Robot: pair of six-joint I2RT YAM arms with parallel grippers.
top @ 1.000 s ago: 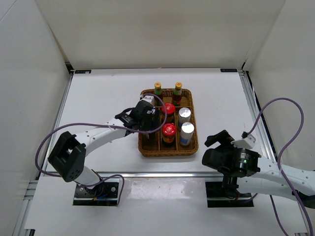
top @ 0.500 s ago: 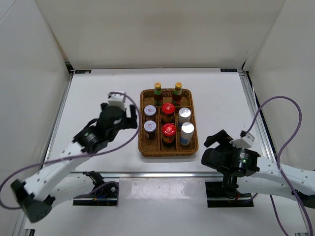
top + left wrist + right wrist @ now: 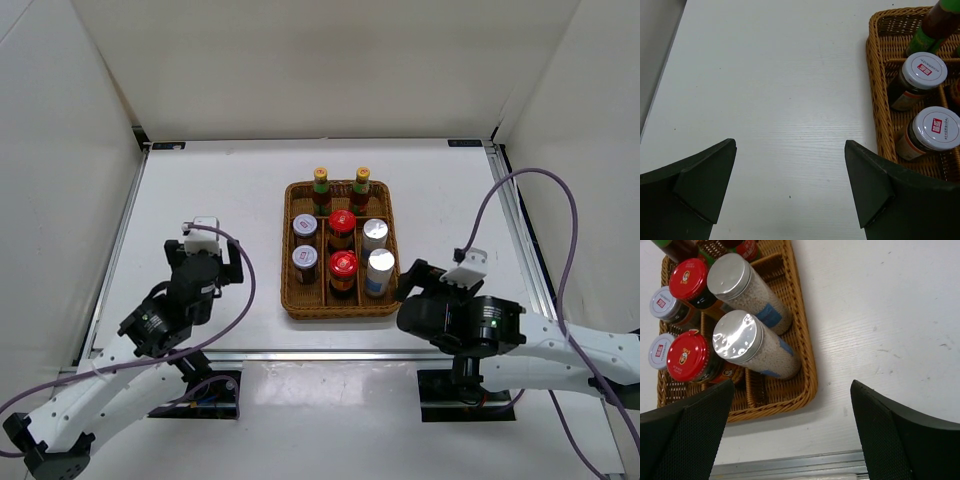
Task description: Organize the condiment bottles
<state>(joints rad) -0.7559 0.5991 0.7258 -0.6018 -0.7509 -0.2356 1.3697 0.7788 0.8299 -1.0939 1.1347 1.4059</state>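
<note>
A white worktop [image 3: 220, 190], closed in by plain white walls [image 3: 300, 70], was seen from above. A brown wicker tray [image 3: 343, 312] was set near its middle, and all eight bottles were held upright in it. Two slim yellow-capped bottles [image 3: 321, 181] were counted in the far row, two grey-lidded jars [image 3: 304, 227] in the left column, two red-lidded jars [image 3: 343, 264] in the middle and two silver-capped bottles [image 3: 380, 262] on the right.

In the left wrist view the left claw [image 3: 790, 145] was shown spread wide and empty over bare worktop, just beside the tray's left wall. Both grey-lidded jars were seen close against that wall.

In the right wrist view the right claw [image 3: 792, 385] was likewise spread and empty, above the tray's near right corner.

The bottles were judged stiff, smooth and probably breakable, and fairly weighty for their size. With neighbours packed so closely, each would best be taken at the cap or just beneath it.
</note>
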